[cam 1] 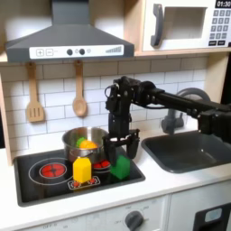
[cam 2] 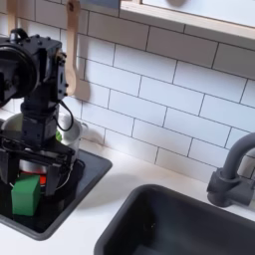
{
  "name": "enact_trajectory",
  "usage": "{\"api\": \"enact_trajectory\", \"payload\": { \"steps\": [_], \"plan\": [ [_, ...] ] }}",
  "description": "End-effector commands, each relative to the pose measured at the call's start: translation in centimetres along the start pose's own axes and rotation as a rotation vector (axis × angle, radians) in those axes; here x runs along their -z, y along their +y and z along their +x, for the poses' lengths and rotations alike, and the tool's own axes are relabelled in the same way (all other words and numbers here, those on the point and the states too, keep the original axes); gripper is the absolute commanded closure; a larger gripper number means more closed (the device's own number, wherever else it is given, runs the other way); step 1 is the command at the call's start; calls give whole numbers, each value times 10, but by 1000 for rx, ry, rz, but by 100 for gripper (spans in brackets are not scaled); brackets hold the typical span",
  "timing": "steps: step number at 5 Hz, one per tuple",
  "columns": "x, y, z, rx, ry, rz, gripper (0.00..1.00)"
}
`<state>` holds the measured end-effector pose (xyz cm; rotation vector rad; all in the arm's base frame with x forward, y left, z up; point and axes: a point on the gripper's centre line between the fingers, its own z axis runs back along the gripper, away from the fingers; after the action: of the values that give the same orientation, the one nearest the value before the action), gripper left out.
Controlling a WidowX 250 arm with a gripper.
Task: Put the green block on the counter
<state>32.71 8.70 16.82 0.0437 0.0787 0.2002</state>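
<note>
Black stovetop (cam 1: pixel 135 171) edge: green block (cam 1: pixel 121 166) between spread fingers (cam 1: pixel 133 144).

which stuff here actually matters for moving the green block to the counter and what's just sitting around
Part of the job:
- green block, on the black stovetop
- gripper, just above the block
- counter, the white top

Just lying about:
- yellow block
- metal pot
- sink
- faucet
- hanging wooden utensils

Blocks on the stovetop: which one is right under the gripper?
The green block, at the stovetop's front right in the first exterior view. The gripper hangs directly over it, fingers either side. The taller yellow block stands apart, further left.
</note>
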Motion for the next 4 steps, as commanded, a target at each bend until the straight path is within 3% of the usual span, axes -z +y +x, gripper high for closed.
{"api": "enact_trajectory", "payload": {
  "steps": [1,4],
  "plan": [
    [4,6,-1,-13,13,6,0],
    [10,14,-5,-28,21,15,0]
  ]
}}
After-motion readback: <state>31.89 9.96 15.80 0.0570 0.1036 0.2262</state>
